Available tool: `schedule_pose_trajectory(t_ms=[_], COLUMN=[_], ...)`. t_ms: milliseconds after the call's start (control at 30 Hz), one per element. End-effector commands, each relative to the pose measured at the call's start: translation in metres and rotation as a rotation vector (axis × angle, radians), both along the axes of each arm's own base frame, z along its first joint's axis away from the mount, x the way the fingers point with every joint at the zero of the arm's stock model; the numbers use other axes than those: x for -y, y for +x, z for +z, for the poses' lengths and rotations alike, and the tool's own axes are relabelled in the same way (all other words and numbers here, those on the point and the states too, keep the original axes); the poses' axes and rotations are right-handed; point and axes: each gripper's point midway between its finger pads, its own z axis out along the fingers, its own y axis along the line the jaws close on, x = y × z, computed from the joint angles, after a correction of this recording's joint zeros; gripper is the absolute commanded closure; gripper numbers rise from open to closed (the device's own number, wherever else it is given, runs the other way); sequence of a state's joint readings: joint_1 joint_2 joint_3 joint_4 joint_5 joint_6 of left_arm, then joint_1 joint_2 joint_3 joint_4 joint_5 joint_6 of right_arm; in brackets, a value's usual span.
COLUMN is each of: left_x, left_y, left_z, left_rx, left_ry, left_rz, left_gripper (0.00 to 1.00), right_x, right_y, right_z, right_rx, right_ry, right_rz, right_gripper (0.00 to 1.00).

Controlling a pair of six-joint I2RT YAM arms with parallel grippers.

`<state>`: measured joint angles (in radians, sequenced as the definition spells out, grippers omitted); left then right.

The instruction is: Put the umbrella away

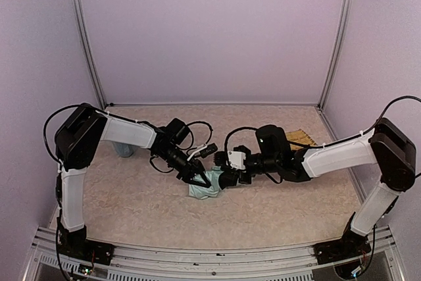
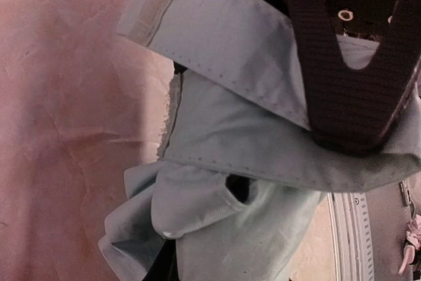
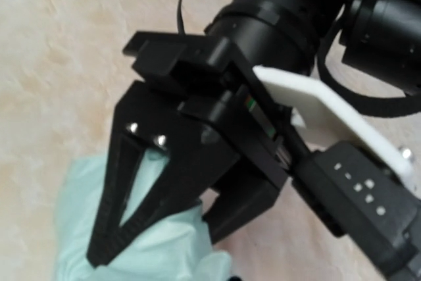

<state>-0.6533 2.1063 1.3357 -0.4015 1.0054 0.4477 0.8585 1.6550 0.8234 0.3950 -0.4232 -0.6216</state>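
The umbrella (image 1: 202, 192) is a crumpled bundle of pale mint fabric on the table between both grippers. My left gripper (image 1: 199, 179) presses into its top left. In the right wrist view its black fingers (image 3: 131, 189) are closed with mint fabric (image 3: 72, 195) between them. My right gripper (image 1: 225, 178) is at the bundle's right edge. One of its ribbed black fingers (image 2: 355, 83) lies on the fabric (image 2: 243, 129) in the left wrist view. Its own jaws do not show. A pale closure tab (image 2: 148, 8) sticks out. Shaft and handle are hidden.
A light blue cup (image 1: 123, 150) stands behind the left arm's elbow. A woven straw tray (image 1: 302, 139) lies at the back right, partly under the right arm. Black cables loop above both wrists. The metal rail (image 2: 352, 241) marks the table's near edge.
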Motion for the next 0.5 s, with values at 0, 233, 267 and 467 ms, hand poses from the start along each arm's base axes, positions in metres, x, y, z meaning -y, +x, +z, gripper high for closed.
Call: schedule_pose_trajectory(t_ms=[0, 233, 267, 467], left_x=[-0.022, -0.033, -0.035, -0.032], left_y=[0.075, 0.101, 0.106, 0.115], left_z=[-0.026, -0.026, -0.024, -0.020], left_rx=[0.070, 0.187, 0.210, 0.357], left_ry=[0.154, 0.244, 0.254, 0.318], left_rz=[0.254, 0.390, 0.419, 0.462], left_gripper=[1.00, 1.00, 1.00, 1.00], right_x=[-0.028, -0.014, -0.011, -0.008], right_y=[-0.080, -0.080, -0.075, -0.058], right_z=[-0.006, -0.058, -0.065, -0.085], right_rx=[-0.047, -0.042, -0.028, 0.038], right_ry=[0.005, -0.129, -0.143, -0.165], right_rz=[0.291, 0.210, 0.177, 0.093], right_gripper=[1.00, 0.98, 0.97, 0.96])
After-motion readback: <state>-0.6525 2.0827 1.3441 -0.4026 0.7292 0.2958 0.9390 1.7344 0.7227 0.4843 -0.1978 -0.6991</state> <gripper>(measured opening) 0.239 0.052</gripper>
